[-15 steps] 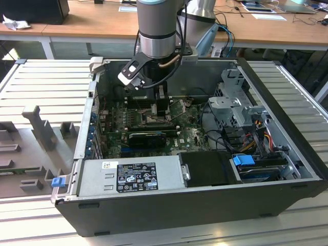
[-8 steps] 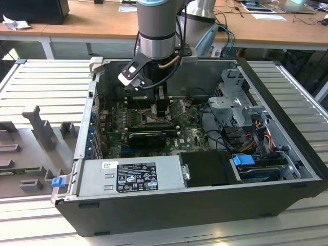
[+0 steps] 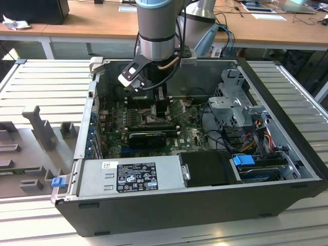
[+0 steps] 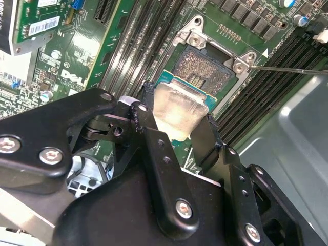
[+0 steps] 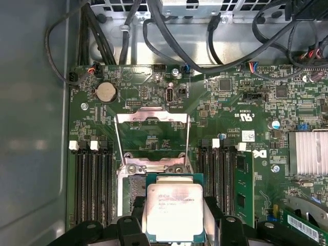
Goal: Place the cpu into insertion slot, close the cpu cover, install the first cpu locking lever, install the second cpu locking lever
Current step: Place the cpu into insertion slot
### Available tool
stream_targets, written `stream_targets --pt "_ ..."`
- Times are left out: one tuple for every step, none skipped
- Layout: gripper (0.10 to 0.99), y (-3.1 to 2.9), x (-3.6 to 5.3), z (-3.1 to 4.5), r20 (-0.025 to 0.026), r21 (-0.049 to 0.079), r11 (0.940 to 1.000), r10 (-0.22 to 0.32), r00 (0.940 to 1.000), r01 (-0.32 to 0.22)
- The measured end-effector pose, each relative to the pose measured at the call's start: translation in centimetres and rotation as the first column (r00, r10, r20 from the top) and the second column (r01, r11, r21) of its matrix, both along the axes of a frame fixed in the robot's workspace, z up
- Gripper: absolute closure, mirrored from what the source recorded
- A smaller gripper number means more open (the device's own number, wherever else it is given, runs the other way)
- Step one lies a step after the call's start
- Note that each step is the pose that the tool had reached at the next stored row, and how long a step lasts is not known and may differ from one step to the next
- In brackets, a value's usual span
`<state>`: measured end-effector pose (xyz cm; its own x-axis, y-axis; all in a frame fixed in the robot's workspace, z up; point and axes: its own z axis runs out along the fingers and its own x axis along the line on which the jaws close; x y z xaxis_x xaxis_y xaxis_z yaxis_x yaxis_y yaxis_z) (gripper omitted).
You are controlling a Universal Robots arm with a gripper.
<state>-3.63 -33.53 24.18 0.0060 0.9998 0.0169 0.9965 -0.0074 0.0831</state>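
Gripper (image 4: 177, 117) fingers (image 4: 154, 148) nearest lens, clamped on opposite edges of cpu (image 4: 179, 105); chip held flat above near edge of insertion slot (image 4: 205, 69), not seated. Memory slots (image 5: 89, 184) flank slot; cpu cover (image 5: 151, 118) stands raised at slot's far edge, clear of path; heatsink (image 5: 307, 154) well apart from slot. Judgement: square chip to slot rim, match orientation, lower straight, no sliding over pins, release only once flat.

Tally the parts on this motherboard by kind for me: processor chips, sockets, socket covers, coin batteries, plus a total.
Flat square silvery-beige metal cpu: 1
Square dark-rimmed insertion slot: 1
Thin silvery metal hinged cpu cover: 1
Round silvery coin battery: 1
Total: 4
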Motion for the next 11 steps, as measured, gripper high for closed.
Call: stream_targets --pt "0.557 0.02 0.0 -0.04 -0.0003 0.0 1.0 -0.001 1.0 0.001" --pt "0.557 0.04 0.0 -0.08 -0.0006 0.0 1.0 -0.001 1.0 0.001" --pt "0.557 0.06 0.0 -0.14 -0.0009 0.0 1.0 -0.002 1.0 0.002" --pt "0.557 0.08 0.0 -0.18 -0.0013 0.0 1.0 -0.002 1.0 0.002" --pt "0.557 0.12 0.0 -0.28 -0.0022 0.0 1.0 -0.004 1.0 0.004" --pt "0.557 0.14 0.0 -0.34 -0.0026 0.0 1.0 -0.005 1.0 0.005" --pt "0.557 0.15 0.0 -0.38 -0.0029 0.0 1.0 -0.005 1.0 0.005" --pt "0.557 0.16 0.0 -0.41 -0.0031 0.0 1.0 -0.006 1.0 0.006" --pt "0.557 0.18 0.0 -0.45 -0.0032 0.0 1.0 -0.006 1.0 0.006" --pt "0.557 0.2 0.0 -0.47 -0.0033 0.0 1.0 -0.007 1.0 0.007" --pt "0.557 0.22 0.0 -0.5 -0.0034 0.0 1.0 -0.007 1.0 0.007"
